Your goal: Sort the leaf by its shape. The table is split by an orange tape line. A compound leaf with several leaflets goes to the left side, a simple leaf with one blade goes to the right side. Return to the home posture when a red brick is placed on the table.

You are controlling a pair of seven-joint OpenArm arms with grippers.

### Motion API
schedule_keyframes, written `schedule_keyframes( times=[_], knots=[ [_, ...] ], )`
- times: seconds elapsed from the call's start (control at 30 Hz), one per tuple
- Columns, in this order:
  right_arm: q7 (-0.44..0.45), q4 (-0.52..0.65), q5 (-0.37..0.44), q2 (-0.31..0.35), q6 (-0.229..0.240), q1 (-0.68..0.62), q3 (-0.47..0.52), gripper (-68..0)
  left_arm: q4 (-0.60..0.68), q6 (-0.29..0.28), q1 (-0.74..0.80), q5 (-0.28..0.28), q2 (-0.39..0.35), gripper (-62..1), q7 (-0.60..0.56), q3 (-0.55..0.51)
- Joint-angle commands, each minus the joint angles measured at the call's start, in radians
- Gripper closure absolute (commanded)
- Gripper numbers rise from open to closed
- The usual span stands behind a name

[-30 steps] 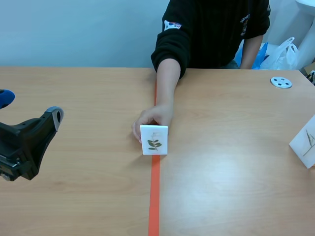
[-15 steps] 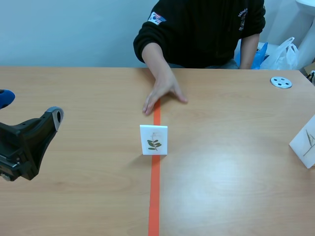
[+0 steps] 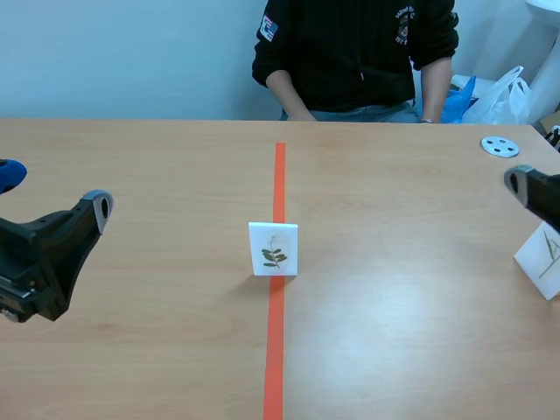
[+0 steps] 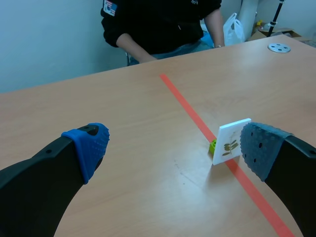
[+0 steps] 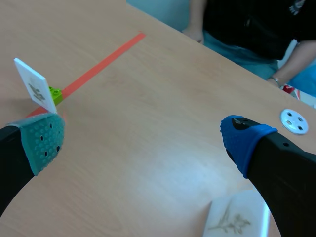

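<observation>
A white card with a green compound leaf (image 3: 274, 249) stands upright on the orange tape line (image 3: 276, 350) at mid-table, propped on a small green block (image 4: 213, 146). The same leaf card (image 4: 231, 147) shows ahead of my left gripper (image 4: 180, 148), and the leaf card (image 5: 34, 85) shows beside my right gripper (image 5: 143, 138). My left gripper (image 3: 52, 188) hangs open at the table's left, well clear of the card. My right gripper is open at the right edge, with only one fingertip (image 3: 518, 181) showing in the scene view. No red brick is in sight.
A second white card with a thin sprig (image 3: 542, 259) stands at the right edge, just under my right gripper. A grey disc (image 3: 500, 146) lies at the far right. A person (image 3: 354, 52) sits across the table, hands withdrawn to the far edge.
The person's hand let go of the leaf card and pulled back off the table. My right gripper's fingertip has come into the scene view at the right.
</observation>
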Motion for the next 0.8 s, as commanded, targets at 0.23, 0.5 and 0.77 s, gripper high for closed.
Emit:
schedule_keyframes(
  times=[0.23,0.5,0.77],
  knots=[
    [0.003,-0.219,-0.102,0.053,0.008,0.228,-0.312,-60.4,0.009,0.001,0.0,0.002,0.0,-57.0,-0.018,-0.006],
    [-0.041,-0.422,-0.157,0.039,0.008,0.478,-0.557,-60.9,0.009,0.001,0.0,0.003,0.0,-57.0,-0.018,-0.006],
    [-0.037,-0.587,-0.185,-0.042,0.008,0.689,-0.746,-60.9,0.009,0.001,0.0,0.005,0.0,-57.0,-0.017,-0.006]
  ],
)
